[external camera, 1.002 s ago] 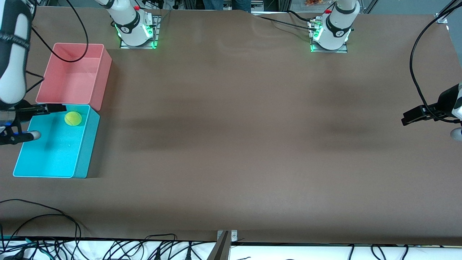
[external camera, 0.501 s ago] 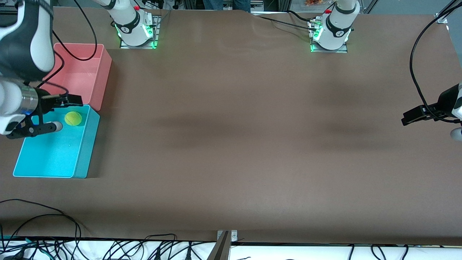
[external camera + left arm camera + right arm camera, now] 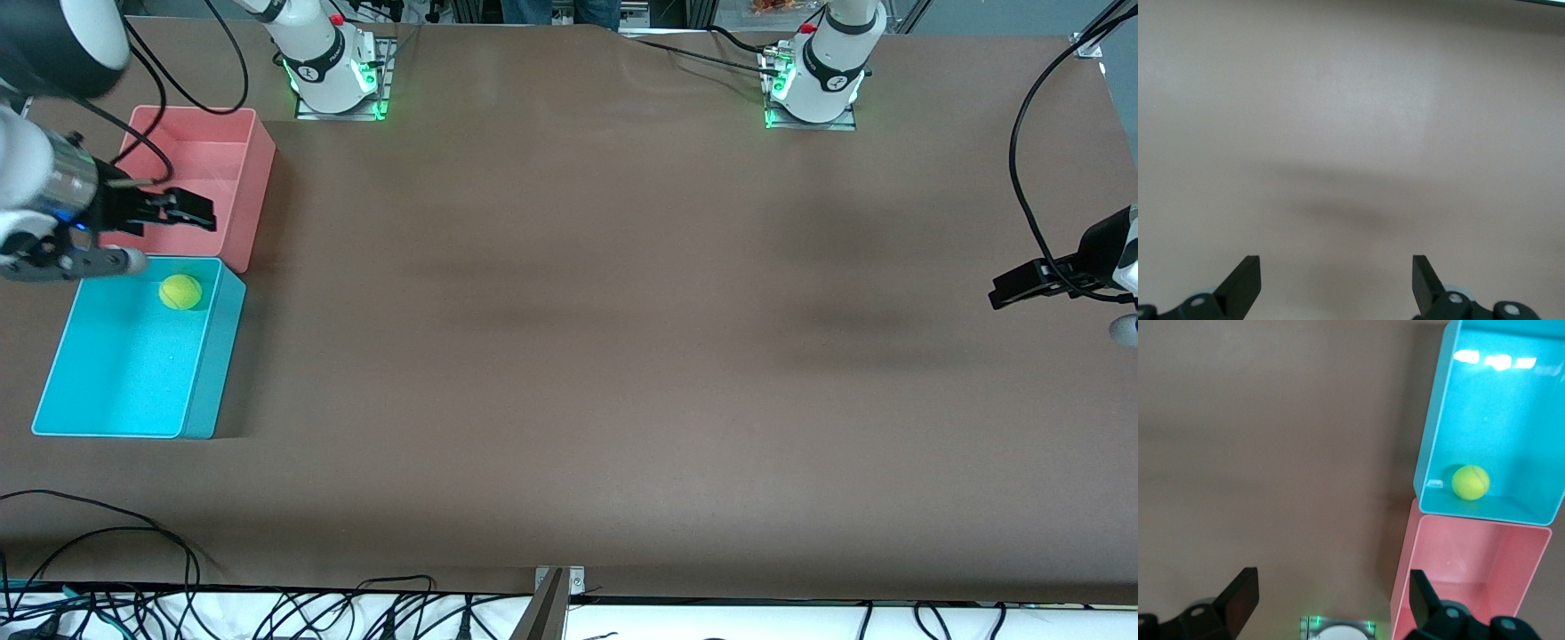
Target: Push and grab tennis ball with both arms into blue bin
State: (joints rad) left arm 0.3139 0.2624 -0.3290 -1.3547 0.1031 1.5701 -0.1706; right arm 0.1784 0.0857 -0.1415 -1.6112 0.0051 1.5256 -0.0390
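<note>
While lying in the blue bin [image 3: 209, 373] at its corner touching the pink bin [image 3: 253, 178], tennis ball [image 3: 180, 292] untouched, right gripper [image 3: 133, 233] spread wide and empty over the pink bin's edge, left gripper [image 3: 1058, 302] wide apart, empty, over bare table [image 3: 622, 356].

Brown table [image 3: 578, 356], soft shadow bands, black cables [image 3: 267, 609] tangled along its near edge

Even overhead lighting. Soft, broad shadow bands cross the desk [image 3: 569, 356]. Glare patches sit on the blue bin [image 3: 1491, 360] floor. Right arm slightly motion-blurred.
</note>
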